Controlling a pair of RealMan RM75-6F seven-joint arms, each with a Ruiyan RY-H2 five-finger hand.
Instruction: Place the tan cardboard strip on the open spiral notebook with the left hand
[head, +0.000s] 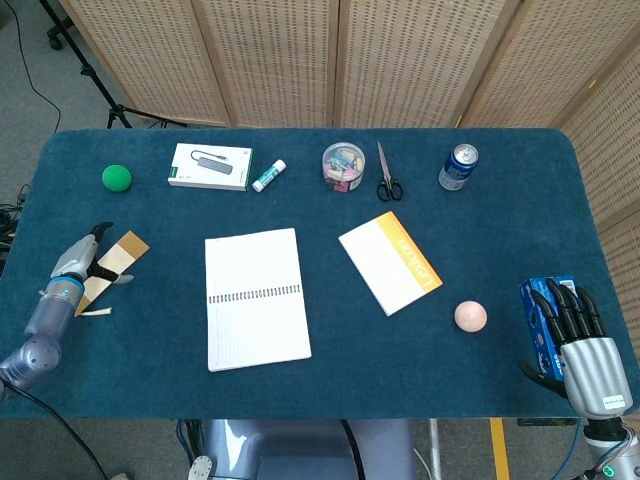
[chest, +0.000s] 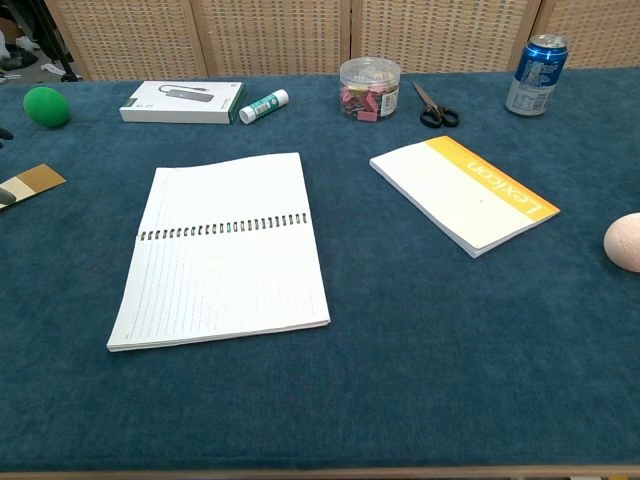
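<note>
My left hand (head: 88, 262) sits over the tan cardboard strip (head: 120, 254) at the frame's left, fingers apart. The flat strip may slide away on the desk (head: 320, 400) before I pinch it, missing the spiral notebook (head: 256, 297).

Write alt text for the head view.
Seen from above on a blue table, the left robot hand reaches over the middle of a tan strip lying left of an open notebook. The right robot hand hovers at the right edge by a blue pack, fingers spread.
</note>
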